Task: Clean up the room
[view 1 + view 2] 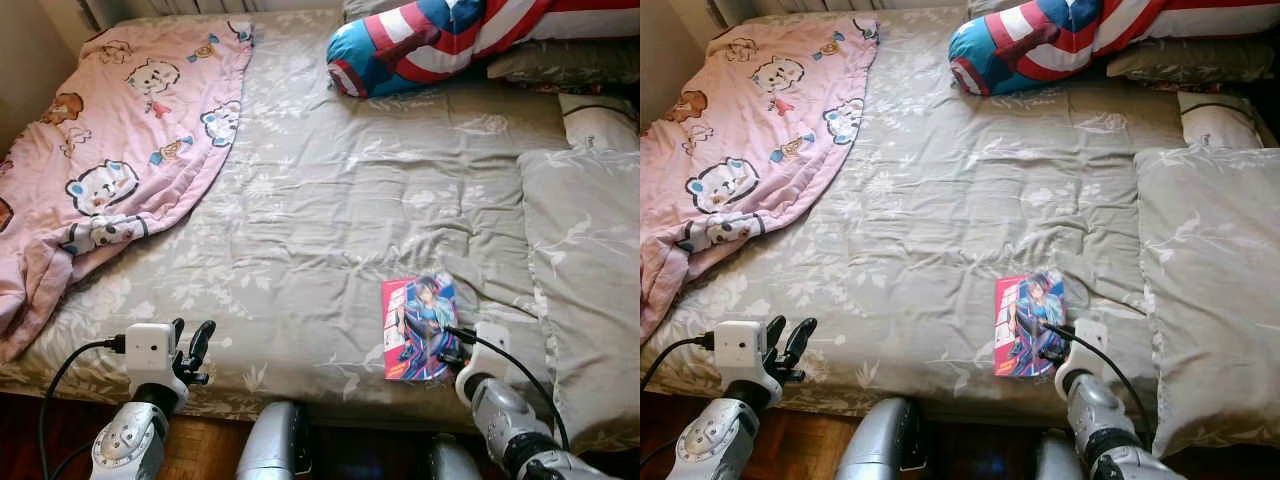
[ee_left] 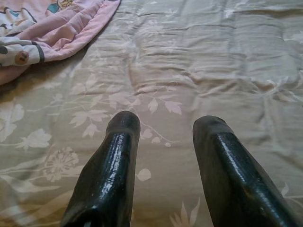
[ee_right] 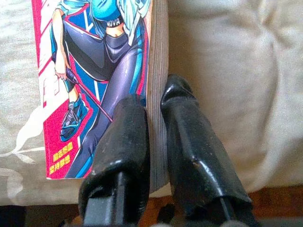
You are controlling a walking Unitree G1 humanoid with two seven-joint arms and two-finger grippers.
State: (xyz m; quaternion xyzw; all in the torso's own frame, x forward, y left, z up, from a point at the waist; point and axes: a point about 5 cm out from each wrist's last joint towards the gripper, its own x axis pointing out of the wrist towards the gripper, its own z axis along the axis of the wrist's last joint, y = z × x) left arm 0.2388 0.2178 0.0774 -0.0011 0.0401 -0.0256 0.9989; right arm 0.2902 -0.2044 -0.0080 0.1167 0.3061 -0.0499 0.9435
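Broadly, a bed (image 1: pixel 330 200) covered by a grey-green leaf-print quilt spreads out ahead of the robot, its near edge running just above the wooden floor (image 1: pixel 200 455). A pink cartoon-bear blanket (image 1: pixel 110 150) is draped over the bed's far left corner and down its left edge, rumpled where it falls off the side. Along the right edge lies a pillow (image 1: pixel 585 270) in the same leaf print, with a smaller white pillow (image 1: pixel 598 120) beyond it. At the far edge rests a long bolster cushion (image 1: pixel 430 40) in blue, red and white with a star-and-ring shield design.

Near the bed's front edge, toward the right, lies a comic book (image 1: pixel 418 327), face up, its red cover showing a figure in blue and purple. The right tool (image 3: pixel 155 113) is at the book's lower right corner: its two black fingers straddle the page edge, one finger (image 3: pixel 124 142) on top of the cover and the other against the page edge, nearly closed on the book's thickness.

The left tool (image 1: pixel 190 345) hovers over the front left part of the bed, fingers (image 2: pixel 113 170) spread apart and holding nothing, the quilt bare beneath them.
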